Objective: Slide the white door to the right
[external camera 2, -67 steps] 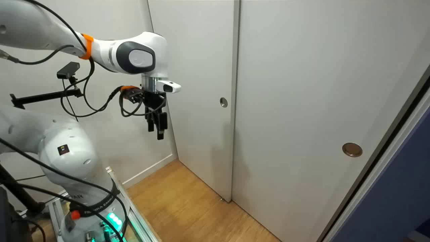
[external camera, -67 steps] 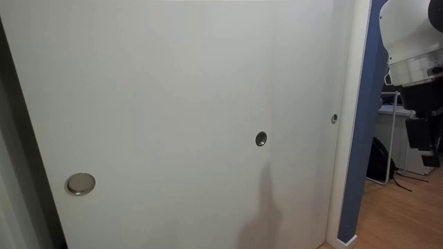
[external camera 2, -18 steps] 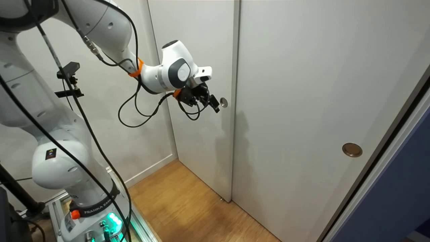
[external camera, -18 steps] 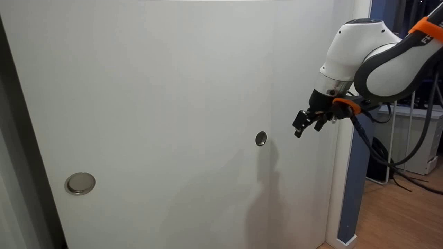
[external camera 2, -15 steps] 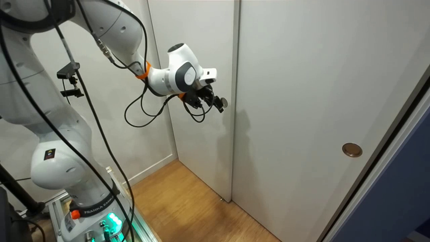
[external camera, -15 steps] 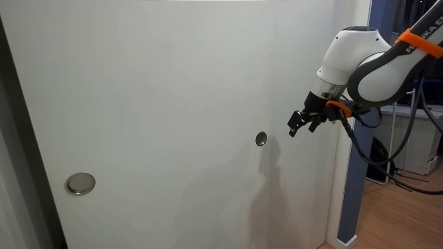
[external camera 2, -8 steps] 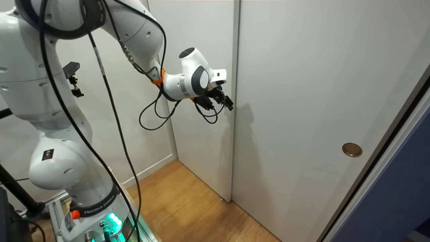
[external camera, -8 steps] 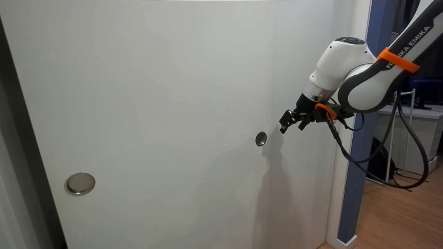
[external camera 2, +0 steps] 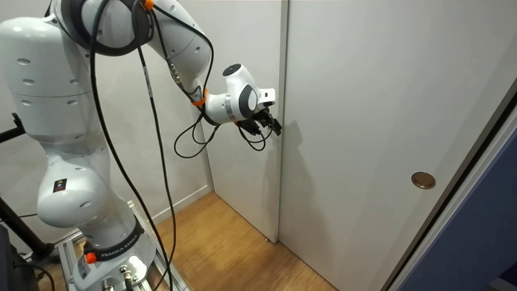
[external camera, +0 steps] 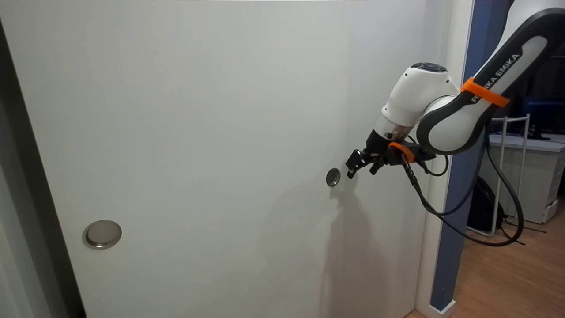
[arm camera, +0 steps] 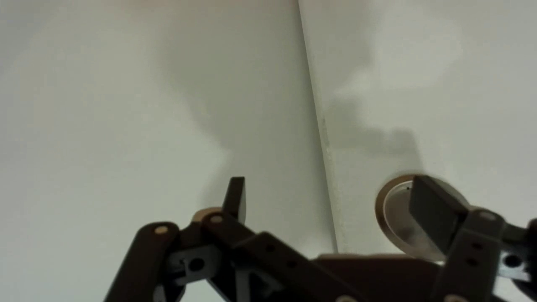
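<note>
The white door (external camera: 198,132) is a tall flat panel; it also shows in an exterior view (external camera 2: 238,173) and at the right of the wrist view (arm camera: 356,167). It has round silver pulls near both edges (external camera: 102,234), (external camera: 333,176). My gripper (external camera: 363,173), tilted down toward the door, is open and empty beside the second of these pulls. In an exterior view the gripper (external camera 2: 277,131) hides that pull. In the wrist view one finger (arm camera: 436,214) overlaps the pull (arm camera: 398,214); I cannot tell if it touches. The other finger (arm camera: 235,197) is past the door's edge.
A second white panel (external camera 2: 363,101), set further back, has its own pull (external camera 2: 423,180). A blue wall edge (external camera: 457,176) stands beyond it. Black cables (external camera: 518,216) hang in a loop below the arm. A black stand (external camera 2: 24,232) is beside the robot base.
The arm has swung over to the door, and the gripper has turned from pointing straight down to tilted toward the pull. The base light changed from green to white. The door has not moved.
</note>
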Action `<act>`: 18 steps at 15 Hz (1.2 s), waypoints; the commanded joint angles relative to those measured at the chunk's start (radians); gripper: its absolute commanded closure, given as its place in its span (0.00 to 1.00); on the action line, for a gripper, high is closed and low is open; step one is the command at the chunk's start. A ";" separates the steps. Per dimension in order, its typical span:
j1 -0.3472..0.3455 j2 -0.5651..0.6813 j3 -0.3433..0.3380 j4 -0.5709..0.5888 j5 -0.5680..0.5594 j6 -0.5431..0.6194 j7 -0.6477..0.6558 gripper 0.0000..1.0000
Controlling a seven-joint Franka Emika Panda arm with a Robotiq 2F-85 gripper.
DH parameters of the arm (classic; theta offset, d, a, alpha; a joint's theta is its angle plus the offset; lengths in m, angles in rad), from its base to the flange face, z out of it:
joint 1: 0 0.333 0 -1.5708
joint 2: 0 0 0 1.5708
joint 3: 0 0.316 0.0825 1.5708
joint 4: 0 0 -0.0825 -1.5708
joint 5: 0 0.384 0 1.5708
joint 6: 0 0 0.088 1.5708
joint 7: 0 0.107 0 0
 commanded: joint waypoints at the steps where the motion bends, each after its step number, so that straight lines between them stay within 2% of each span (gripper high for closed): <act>1: 0.068 0.055 -0.057 0.071 -0.055 -0.043 0.091 0.00; 5: 0.166 0.088 -0.145 0.140 -0.112 -0.075 0.224 0.00; 11: 0.265 0.139 -0.208 0.203 -0.153 -0.116 0.318 0.00; 18: 0.392 0.186 -0.340 0.260 -0.282 -0.109 0.487 0.00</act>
